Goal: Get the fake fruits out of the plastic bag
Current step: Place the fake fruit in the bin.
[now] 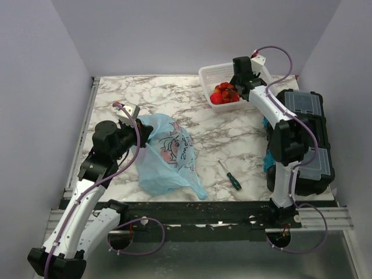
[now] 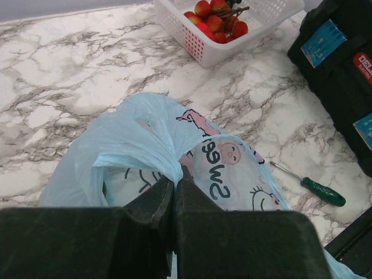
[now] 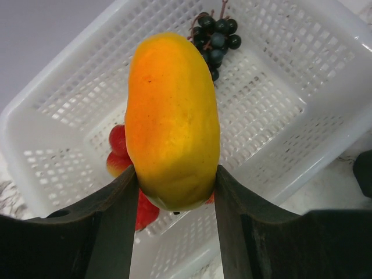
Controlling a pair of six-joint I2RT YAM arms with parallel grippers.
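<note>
The light-blue plastic bag (image 1: 168,154) with cartoon print lies at the left of the marble table. My left gripper (image 2: 174,180) is shut on a bunched fold of the bag (image 2: 145,139) at its mouth; a sliver of green shows inside. My right gripper (image 3: 174,192) is shut on the orange-yellow oval fruit (image 3: 171,116) and holds it above the white lattice basket (image 3: 279,116). Several red fruits (image 1: 224,94) lie in the basket (image 1: 209,72), and show in the right wrist view (image 3: 119,145) under the oval fruit.
A dark grape bunch (image 3: 218,38) lies in the basket's far end. A green-handled screwdriver (image 1: 231,176) lies on the table right of the bag. A black toolbox (image 1: 311,136) stands at the right edge, beside my right arm.
</note>
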